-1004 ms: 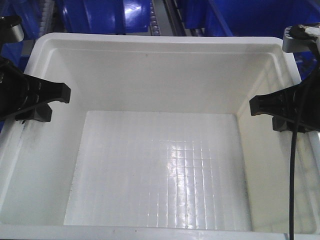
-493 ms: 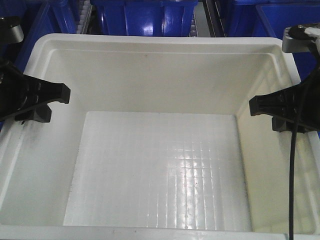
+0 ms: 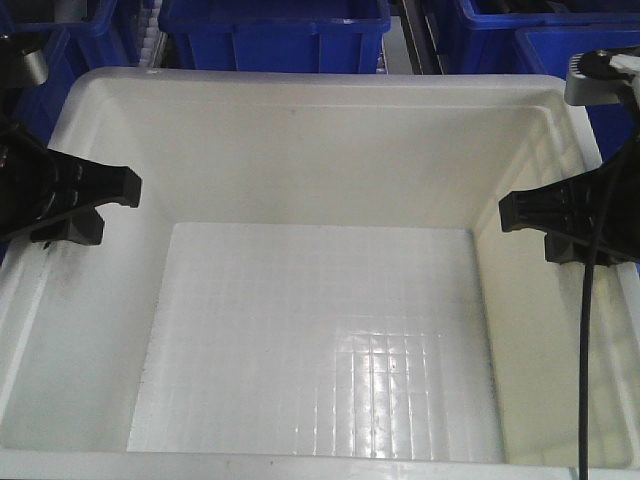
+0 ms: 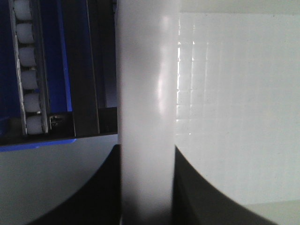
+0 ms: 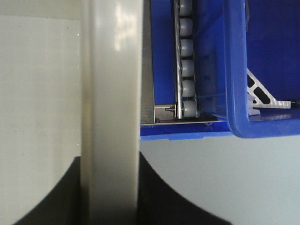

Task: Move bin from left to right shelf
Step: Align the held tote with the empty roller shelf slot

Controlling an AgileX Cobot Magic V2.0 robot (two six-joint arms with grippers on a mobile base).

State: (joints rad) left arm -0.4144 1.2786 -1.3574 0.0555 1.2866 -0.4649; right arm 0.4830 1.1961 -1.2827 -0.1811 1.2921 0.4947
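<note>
We hold the bin (image 3: 320, 150) at both sides: left pincer (image 4: 145, 187) clamped on its left rim, right pincer (image 5: 110, 187) on its right. Blue bins (image 3: 270, 35) stand beyond.

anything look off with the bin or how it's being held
Nothing serious. The bin is empty and looks intact, with the left tool and right tool each clamped over a side rim. Only faint dark scuffs mark its left inner wall, beside the left tool.
</note>
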